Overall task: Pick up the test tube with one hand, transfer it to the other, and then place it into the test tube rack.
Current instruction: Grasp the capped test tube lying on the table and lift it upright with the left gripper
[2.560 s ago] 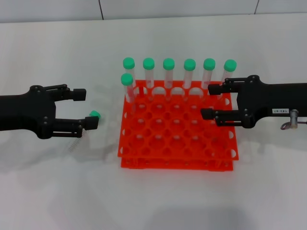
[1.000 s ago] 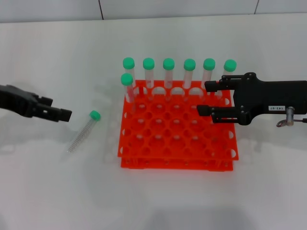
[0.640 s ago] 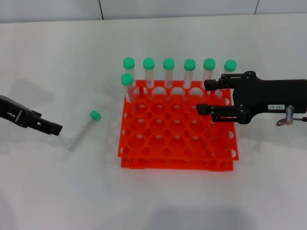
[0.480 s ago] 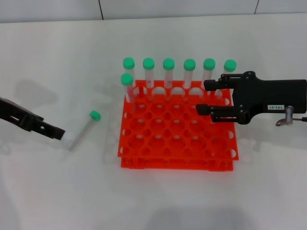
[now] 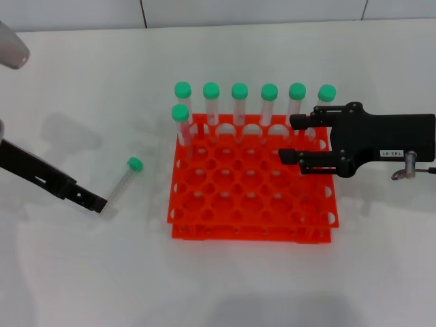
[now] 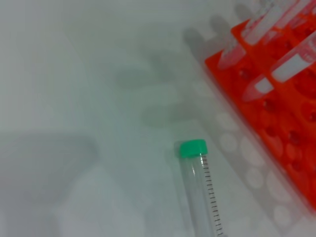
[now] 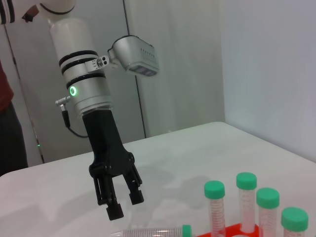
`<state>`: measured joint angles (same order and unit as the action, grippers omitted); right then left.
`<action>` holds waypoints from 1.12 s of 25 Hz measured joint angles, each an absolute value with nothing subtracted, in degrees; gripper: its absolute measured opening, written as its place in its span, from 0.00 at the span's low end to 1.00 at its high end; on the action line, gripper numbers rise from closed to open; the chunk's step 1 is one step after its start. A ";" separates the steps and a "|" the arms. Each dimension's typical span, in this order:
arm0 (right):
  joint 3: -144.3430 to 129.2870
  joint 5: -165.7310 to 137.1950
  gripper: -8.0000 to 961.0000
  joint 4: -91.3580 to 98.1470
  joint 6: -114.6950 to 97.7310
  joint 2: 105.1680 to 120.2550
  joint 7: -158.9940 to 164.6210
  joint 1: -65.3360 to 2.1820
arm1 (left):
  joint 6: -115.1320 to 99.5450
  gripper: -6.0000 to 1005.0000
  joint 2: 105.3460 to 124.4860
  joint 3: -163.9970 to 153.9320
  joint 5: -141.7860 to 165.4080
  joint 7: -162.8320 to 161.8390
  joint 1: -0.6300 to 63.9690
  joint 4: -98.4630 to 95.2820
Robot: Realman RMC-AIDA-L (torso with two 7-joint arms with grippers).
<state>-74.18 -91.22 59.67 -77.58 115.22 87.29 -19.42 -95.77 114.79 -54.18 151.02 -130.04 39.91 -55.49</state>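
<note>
Test tube (image 5: 121,183), clear with a green cap, is lying flat on the white worktop (image 5: 82,272) at centre-left of the head view, its cap pointing toward the upper right and its plain end toward the lower left. It is resting apart from the test tube rack (image 5: 251,184), which is sitting in the middle of the frame with seven green-capped tubes (image 5: 240,102) standing upright along its far rows.

One hand, the left end effector (image 5: 100,204), is reaching in from the left edge with its tip just beside the tube's lower end; in the right wrist view (image 7: 121,201) it is pointing downward over the tube with its fingers spread apart and nothing between them.

At the right of the head view, the other, the labelled right end effector (image 5: 290,140), is hovering over the rack's right side, its two fingers parted and gripping nothing.
</note>
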 joint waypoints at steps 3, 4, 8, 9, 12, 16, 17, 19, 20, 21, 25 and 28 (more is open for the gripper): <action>-74.18 -91.23 0.68 59.62 -77.52 115.22 87.28 -19.43 | -95.33 0.86 114.95 -54.38 151.45 -130.13 40.00 -55.16; -74.18 -91.23 0.68 59.61 -77.51 115.22 87.28 -19.43 | -94.67 0.86 115.11 -54.57 151.78 -130.16 40.10 -54.67; -74.18 -91.23 0.68 59.56 -77.48 115.22 87.27 -19.43 | -93.37 0.86 115.39 -54.68 151.91 -129.80 40.49 -53.18; -74.18 -91.23 0.68 59.54 -77.44 115.22 87.27 -19.43 | -93.09 0.86 115.54 -54.71 151.91 -129.71 40.51 -53.06; -74.18 -91.23 0.68 59.51 -77.31 115.22 87.27 -19.43 | -92.61 0.86 115.98 -54.88 151.91 -129.39 40.52 -53.03; -74.18 -91.23 0.68 59.50 -77.23 115.22 87.27 -19.43 | -92.49 0.86 116.20 -55.60 151.94 -129.30 40.52 -52.96; -74.18 -91.23 0.68 59.49 -77.19 115.22 87.27 -19.43 | -92.45 0.86 116.25 -55.77 151.95 -129.30 40.52 -52.95; -74.18 -91.23 0.68 59.46 -77.17 115.22 87.27 -19.43 | -92.24 0.86 116.28 -56.14 151.95 -129.29 40.52 -52.72; -74.18 -91.23 0.68 59.43 -77.16 115.22 87.27 -19.43 | -92.09 0.86 116.28 -56.18 151.95 -129.27 40.52 -52.52; -74.18 -91.23 0.68 59.41 -77.16 115.22 87.27 -19.43 | -91.92 0.86 116.28 -56.23 151.94 -129.23 40.52 -52.14; -74.18 -91.23 0.68 59.37 -77.16 115.22 87.27 -19.43 | -91.15 0.85 116.28 -56.25 151.94 -128.83 40.52 -51.55; -74.18 -91.23 0.68 59.33 -77.16 115.22 87.27 -19.43 | -91.04 0.85 116.29 -56.25 151.94 -128.59 40.49 -51.55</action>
